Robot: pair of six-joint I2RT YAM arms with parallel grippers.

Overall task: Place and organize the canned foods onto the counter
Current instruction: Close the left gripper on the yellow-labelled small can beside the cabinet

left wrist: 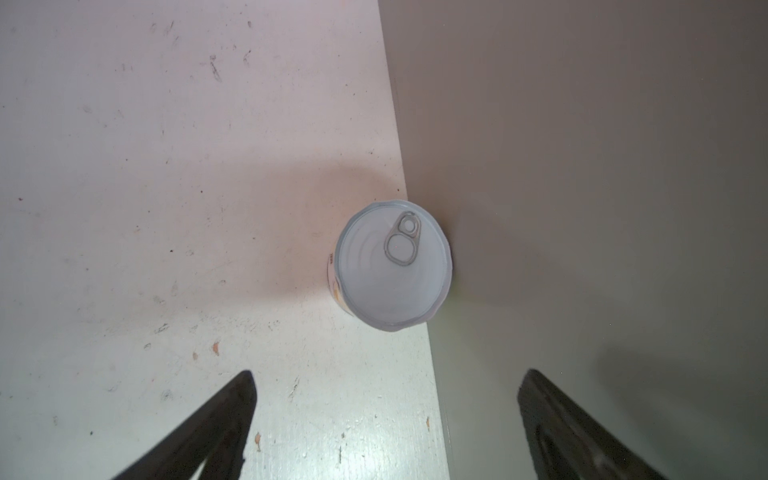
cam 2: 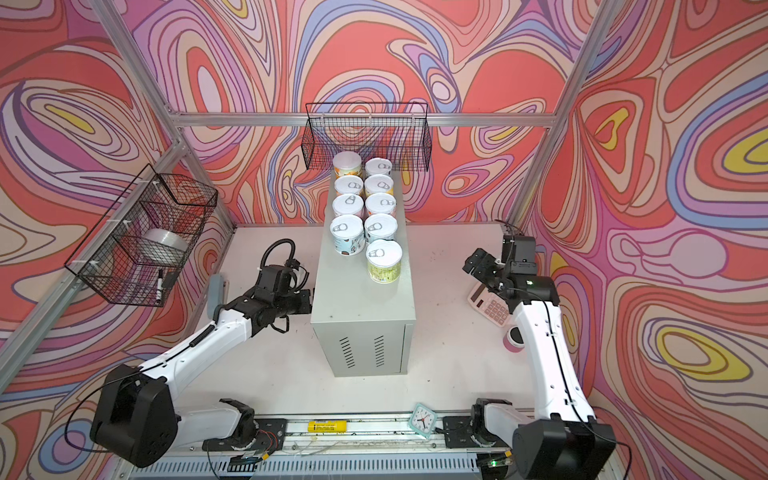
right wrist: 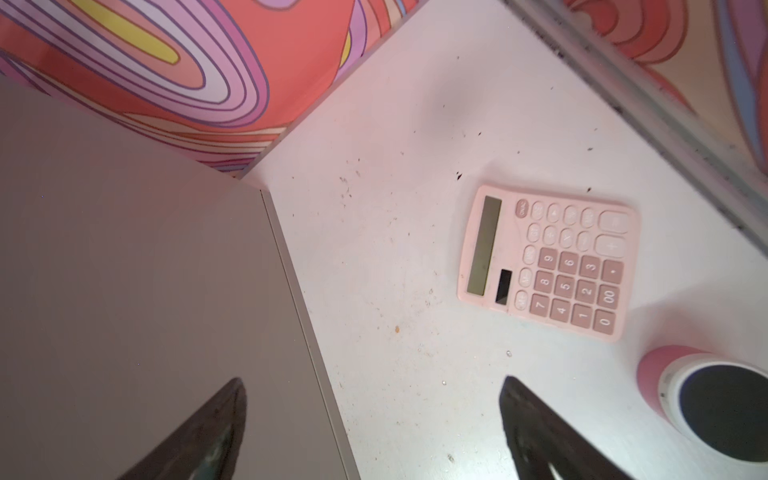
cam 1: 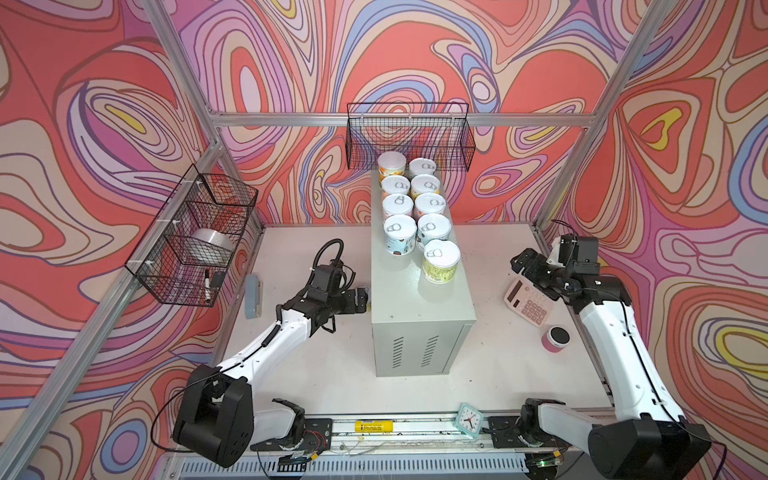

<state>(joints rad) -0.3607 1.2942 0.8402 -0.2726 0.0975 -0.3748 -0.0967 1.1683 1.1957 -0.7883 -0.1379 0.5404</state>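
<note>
Several canned foods with silvery pull-tab lids stand in two rows on the far half of the counter (cam 1: 419,307) (cam 2: 365,307). The nearest is a yellow-green can (cam 1: 441,262) (cam 2: 384,261). One more can (left wrist: 395,266) stands upright on the white tabletop, touching the counter's side wall (left wrist: 582,208). My left gripper (left wrist: 388,374) (cam 1: 360,300) (cam 2: 306,301) hangs open a little short of this can, holding nothing. My right gripper (right wrist: 372,379) (cam 1: 519,262) (cam 2: 471,262) is open and empty above the table beside the counter's other side (right wrist: 145,291).
A pink calculator (right wrist: 548,262) (cam 1: 528,303) and a small pink cylinder with a black top (right wrist: 715,407) (cam 1: 556,338) lie under the right arm. Wire baskets hang on the back wall (cam 1: 409,137) and left wall (cam 1: 195,237). A grey block (cam 1: 253,295) lies left; a clock (cam 1: 470,419) stands in front.
</note>
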